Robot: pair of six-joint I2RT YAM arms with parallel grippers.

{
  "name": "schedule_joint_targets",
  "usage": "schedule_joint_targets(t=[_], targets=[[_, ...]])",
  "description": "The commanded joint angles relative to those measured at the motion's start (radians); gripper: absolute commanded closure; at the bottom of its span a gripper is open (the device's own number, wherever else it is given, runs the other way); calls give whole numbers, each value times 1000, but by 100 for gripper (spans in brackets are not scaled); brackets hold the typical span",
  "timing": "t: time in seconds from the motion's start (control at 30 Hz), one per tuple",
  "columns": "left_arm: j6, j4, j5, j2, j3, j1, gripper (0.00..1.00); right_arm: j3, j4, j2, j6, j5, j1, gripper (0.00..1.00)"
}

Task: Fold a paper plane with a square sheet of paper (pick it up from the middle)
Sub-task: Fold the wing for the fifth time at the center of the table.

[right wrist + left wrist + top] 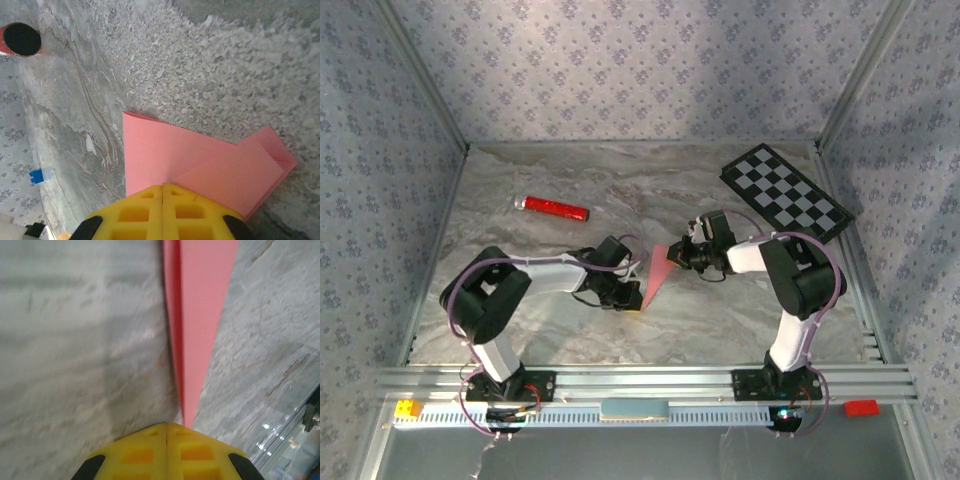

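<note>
Clamps folded pink paper near desk centre at one end: narrow tip loose by closed left gripper, wide end in closed right gripper; well apart from far-right corner checkerboard.

enclosure, three sides: back wall, left wall and right wall, all papered in pale lilac-grey with a small repeating floral sprig. corner posts: bare aluminium, slanting up at the two rear corners. tabletop: grey-beige marble pattern with darker veins. front rail: ribbed aluminium profile across the near edge, a white slotted strip just below it. light: soft and even, brightest at the middle of the back wall.
</note>
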Motion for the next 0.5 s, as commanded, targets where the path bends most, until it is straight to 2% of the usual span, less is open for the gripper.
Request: schedule_joint_targets(t=[0.0,0.23,0.47], targets=[[16,-64,-25,-55,40,4,94,-38,-121,26,-4,100,-5,98],[-57,64,41,13,146,15,90,-43,-120,26,-1,105,-1,98],[-38,53,86,136,220,14,88,-43,-115,28,2,106,1,98]])
